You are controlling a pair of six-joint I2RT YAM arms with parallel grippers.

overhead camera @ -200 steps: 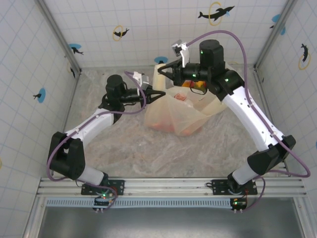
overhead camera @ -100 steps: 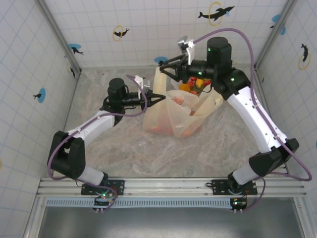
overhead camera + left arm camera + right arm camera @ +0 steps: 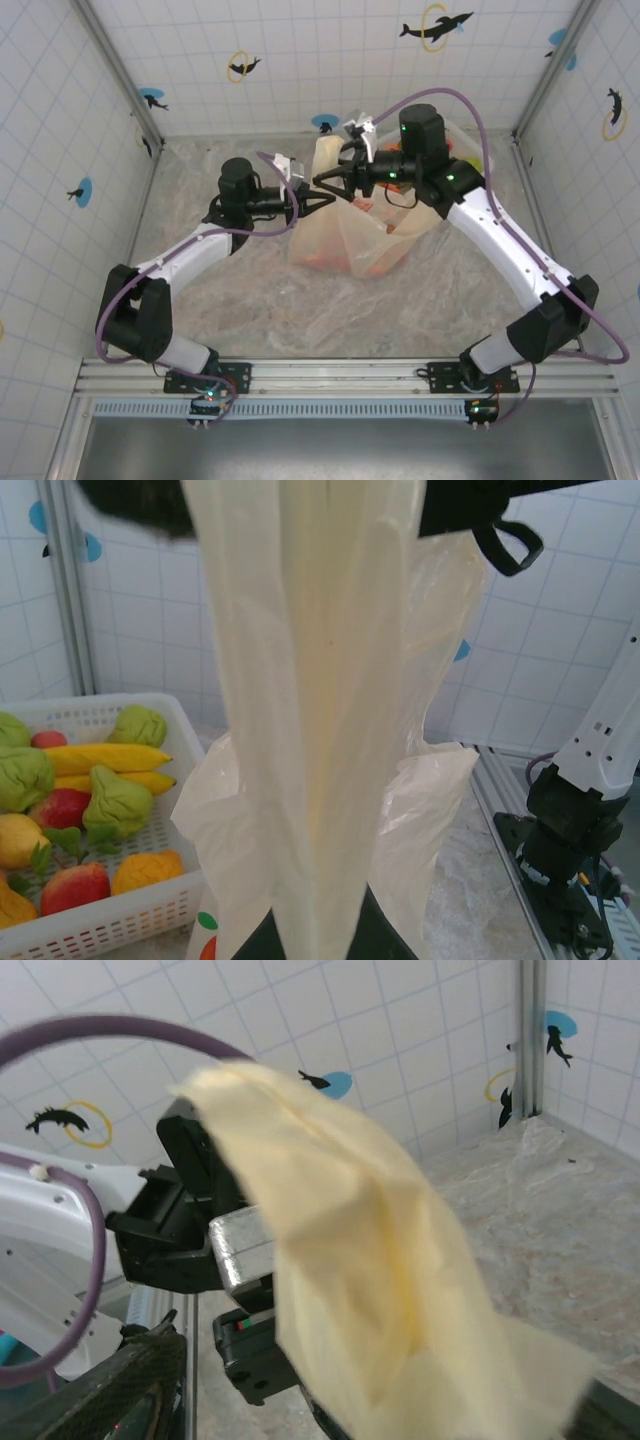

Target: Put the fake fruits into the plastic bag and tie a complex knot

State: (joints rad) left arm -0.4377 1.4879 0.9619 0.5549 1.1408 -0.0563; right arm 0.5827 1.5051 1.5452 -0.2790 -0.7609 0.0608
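Right gripper [image 3: 328,182] moved down-left since the last frame, jaws now spread, nothing held. Worktop [image 3: 300,310]: bag [image 3: 350,235] mid-surface, orange shapes inside. My left gripper [image 3: 312,200]: clenched on bag's handle, drawn taut. Far right, behind my right arm: basket [image 3: 100,920] holding loose fruits [image 3: 110,805].

White square-tiled walls [image 3: 300,60] on three sides of me, black dolphin stickers [image 3: 436,24] in orange rings, blue fish dots [image 3: 152,97], grey metal corner posts [image 3: 119,75], marbled beige-grey counter [image 3: 300,310], aluminium rail [image 3: 340,372] along my near edge, even diffuse light
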